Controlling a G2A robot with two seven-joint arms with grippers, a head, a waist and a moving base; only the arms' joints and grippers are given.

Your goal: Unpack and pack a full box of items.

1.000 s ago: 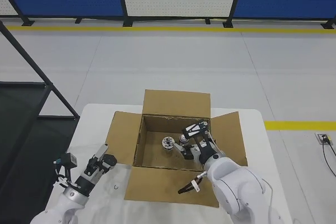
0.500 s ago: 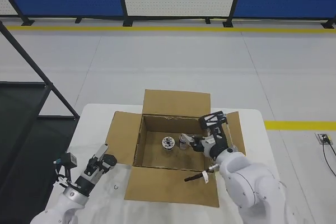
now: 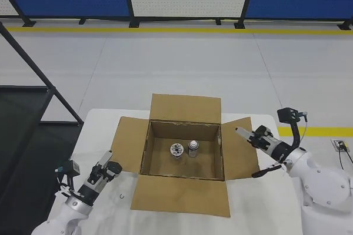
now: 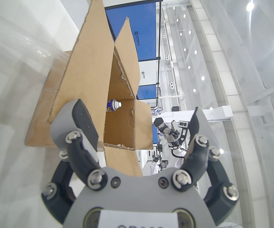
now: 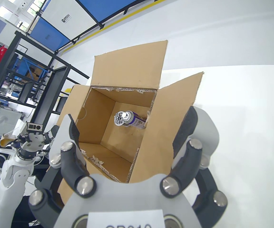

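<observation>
Box (image 3: 179, 198) open; can (image 3: 193, 148) and round item (image 3: 176, 150) inside, seemingly just packed back in. Left gripper (image 3: 110, 163) and right gripper (image 3: 251, 133) spread, empty.

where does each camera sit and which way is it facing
Top view: above the arms, looking down at table, open box and a can inside; left pincer and right pincer flank the box.
Left wrist view: behind the left pincer, low, facing the box's side.
Right wrist view: behind the right pincer, higher, looking down into the box.
Both wrist views show box and can, plus the opposite pincer.
</observation>
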